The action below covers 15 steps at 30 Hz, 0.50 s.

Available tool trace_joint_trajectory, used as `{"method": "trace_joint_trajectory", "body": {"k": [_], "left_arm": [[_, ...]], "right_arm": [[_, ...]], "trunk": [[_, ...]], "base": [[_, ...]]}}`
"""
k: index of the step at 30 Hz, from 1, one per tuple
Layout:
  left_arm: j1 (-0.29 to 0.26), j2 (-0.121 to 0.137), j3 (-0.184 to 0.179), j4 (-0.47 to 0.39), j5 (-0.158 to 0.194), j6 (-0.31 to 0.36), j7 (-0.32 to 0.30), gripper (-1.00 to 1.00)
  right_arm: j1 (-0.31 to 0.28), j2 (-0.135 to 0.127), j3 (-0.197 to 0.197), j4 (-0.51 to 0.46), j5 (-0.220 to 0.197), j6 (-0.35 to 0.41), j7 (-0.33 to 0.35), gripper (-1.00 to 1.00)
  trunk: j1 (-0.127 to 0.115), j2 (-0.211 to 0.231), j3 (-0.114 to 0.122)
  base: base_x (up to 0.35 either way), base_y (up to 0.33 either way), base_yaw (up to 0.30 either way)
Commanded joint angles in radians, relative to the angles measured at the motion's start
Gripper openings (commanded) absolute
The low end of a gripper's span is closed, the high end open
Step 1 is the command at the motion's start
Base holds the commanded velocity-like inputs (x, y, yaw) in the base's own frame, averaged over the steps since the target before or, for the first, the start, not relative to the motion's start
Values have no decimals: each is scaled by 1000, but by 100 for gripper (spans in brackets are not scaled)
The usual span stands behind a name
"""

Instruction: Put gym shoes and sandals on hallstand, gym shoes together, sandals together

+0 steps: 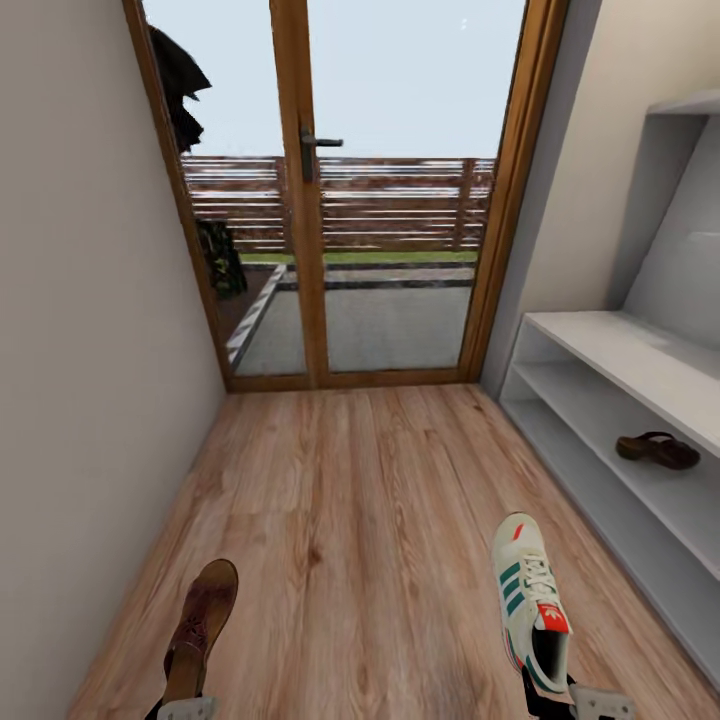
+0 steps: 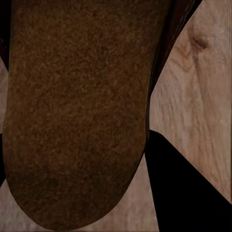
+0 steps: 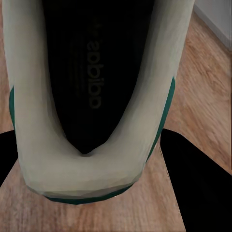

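Here, a sandal (image 1: 200, 628) is gripped by the left hand (image 1: 186, 708) and a sneaker (image 1: 531, 600) by the right hand (image 1: 575, 700), both above the floor (image 1: 360, 500). Further right, a second sandal (image 1: 657, 450) is seen on the rack (image 1: 610, 350) shelf.

one dark-brown sandal (image 1: 657, 450) lies flat on the hallstand's (image 1: 600, 352) lower shelf. a second sandal (image 1: 201, 628) and an off-white, green-striped gym shoe (image 1: 530, 600) point toward the far end of the corridor floor (image 1: 360, 520), toes forward.
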Motion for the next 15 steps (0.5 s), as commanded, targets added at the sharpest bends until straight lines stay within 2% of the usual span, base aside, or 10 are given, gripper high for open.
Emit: {"method": "trace_joint_trajectory", "body": {"k": [1, 15], "left_arm": [[-1, 0, 9, 0, -11, -3, -3, -100], [-1, 0, 9, 0, -11, -3, -3, -100]], "right_arm": [[-1, 1, -8, 1, 3, -4, 9, -100], [-1, 1, -8, 1, 3, -4, 9, -100]], "trunk": [[0, 0, -1], [0, 0, -1]], "base": [[339, 0, -241], [339, 0, -279]]}}
